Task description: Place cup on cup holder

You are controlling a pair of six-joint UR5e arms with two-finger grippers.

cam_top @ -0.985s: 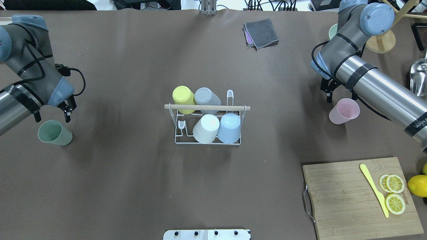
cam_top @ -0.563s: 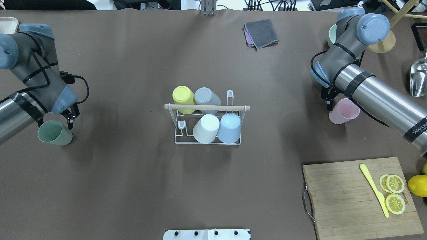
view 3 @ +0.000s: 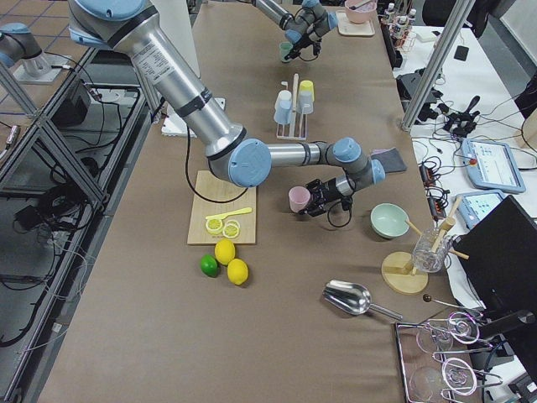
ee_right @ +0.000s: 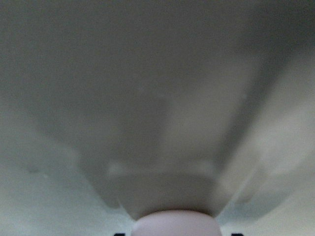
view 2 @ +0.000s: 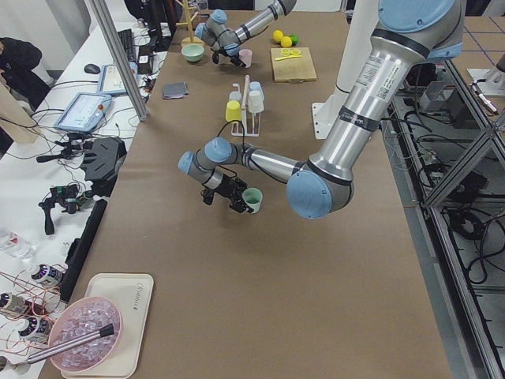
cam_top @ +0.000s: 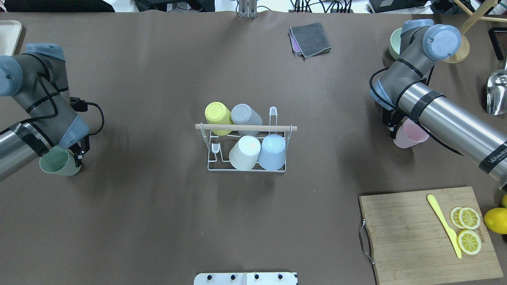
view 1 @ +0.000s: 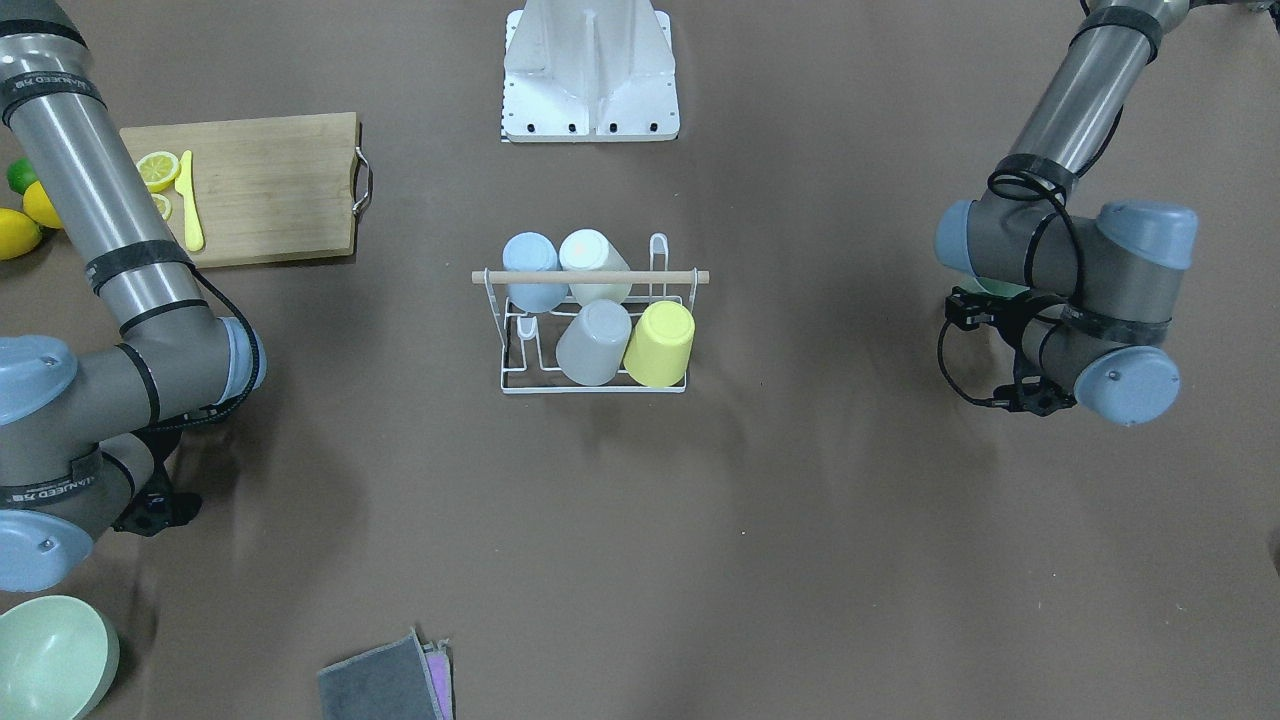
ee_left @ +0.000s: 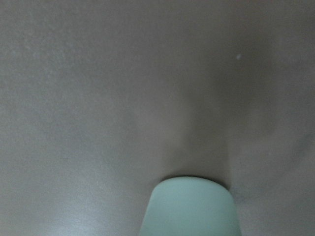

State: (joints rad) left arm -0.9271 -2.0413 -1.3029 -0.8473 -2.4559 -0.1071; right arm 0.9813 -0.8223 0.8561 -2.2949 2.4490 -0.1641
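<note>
The cup holder (cam_top: 245, 128), a white wire rack with a wooden rod handle, stands mid-table and also shows in the front view (view 1: 590, 277). It carries yellow (cam_top: 217, 113), grey, white and blue cups upside down. My left gripper (cam_top: 75, 156) straddles a green cup (cam_top: 57, 164) at the table's left, with one finger (cam_top: 81, 155) against the cup's right side. The cup fills the bottom of the left wrist view (ee_left: 189, 206). My right gripper (cam_top: 396, 128) straddles a pink cup (cam_top: 408, 138) at the right, seen low in the right wrist view (ee_right: 174, 222). Both grippers are just starting to close on their cups.
A wooden cutting board (cam_top: 420, 237) with lemon slices and a yellow knife lies at front right. A folded grey cloth (cam_top: 311, 38) lies at the back. A pale green bowl (view 1: 50, 655) and a metal scoop (cam_top: 497, 93) sit near the right arm.
Both grippers came down over their cups. The green cup shifted slightly left and the pink cup slightly right as the fingers met them.
</note>
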